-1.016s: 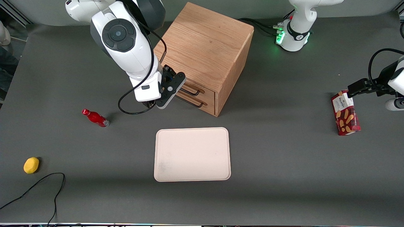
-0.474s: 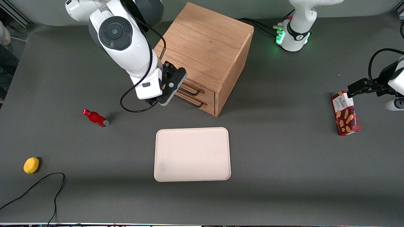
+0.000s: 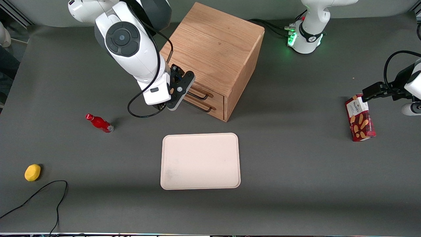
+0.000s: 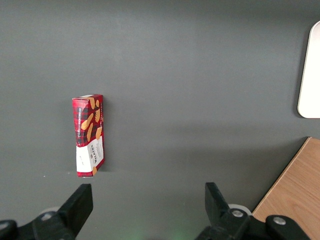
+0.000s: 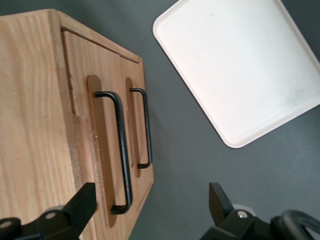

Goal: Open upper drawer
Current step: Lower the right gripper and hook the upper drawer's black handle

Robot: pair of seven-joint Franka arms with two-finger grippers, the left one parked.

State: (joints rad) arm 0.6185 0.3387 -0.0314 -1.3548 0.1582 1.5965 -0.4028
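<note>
The light-oak cabinet [image 3: 213,52] stands on the grey table. Its upper drawer [image 3: 210,95] is shut, with its long black wire handle [image 3: 199,95] just above the lower drawer's handle [image 3: 200,107]. In the right wrist view the upper drawer's handle [image 5: 121,150] runs beside the lower one [image 5: 146,129]. My right gripper [image 3: 168,102] hovers in front of the drawers, at the end of the handles toward the working arm's side. In the wrist view the gripper [image 5: 150,202] is open and empty, with one finger [image 5: 82,200] over the upper drawer's front, close to the handle's end.
A cream tray [image 3: 200,160] lies on the table nearer the front camera than the cabinet. A red bottle [image 3: 99,123] and a yellow lemon [image 3: 32,172] lie toward the working arm's end, near a black cable [image 3: 49,194]. A red biscuit box [image 3: 359,118] lies toward the parked arm's end.
My gripper has shifted slightly toward the cabinet's drawer front. The drawers have not moved.
</note>
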